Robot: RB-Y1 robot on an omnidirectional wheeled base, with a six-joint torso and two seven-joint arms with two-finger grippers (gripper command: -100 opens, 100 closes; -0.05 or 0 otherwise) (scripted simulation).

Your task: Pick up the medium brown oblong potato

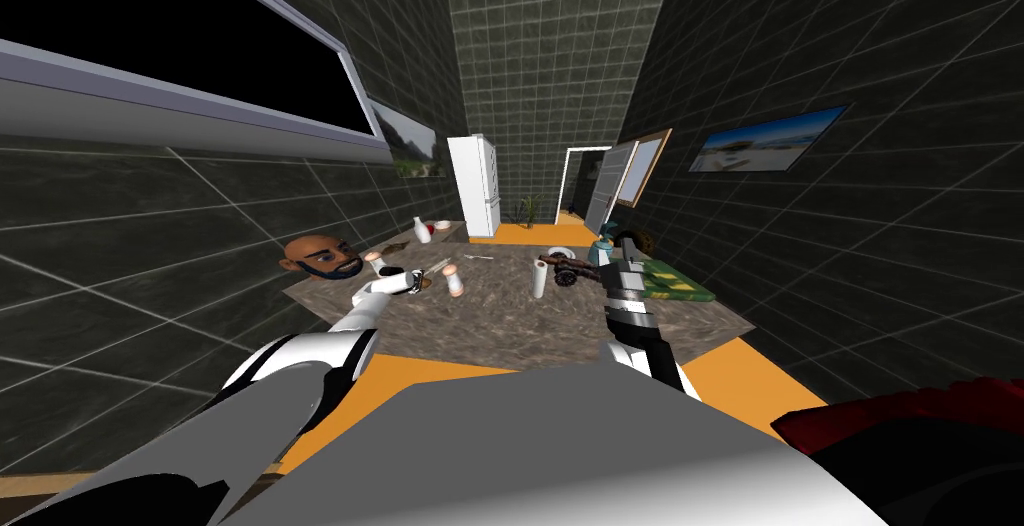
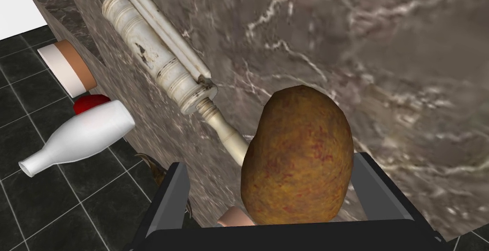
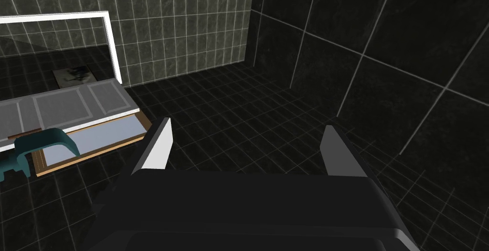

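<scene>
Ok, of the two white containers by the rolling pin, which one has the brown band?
The squat jar, banded brown at one end. The other is an all-white bottle with a narrow neck.

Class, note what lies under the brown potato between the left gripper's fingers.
Marbled brown counter shows around the potato. The handle of a pale rolling pin runs behind it, and a pinkish object peeks out below. The potato covers the spot directly beneath it.
</scene>
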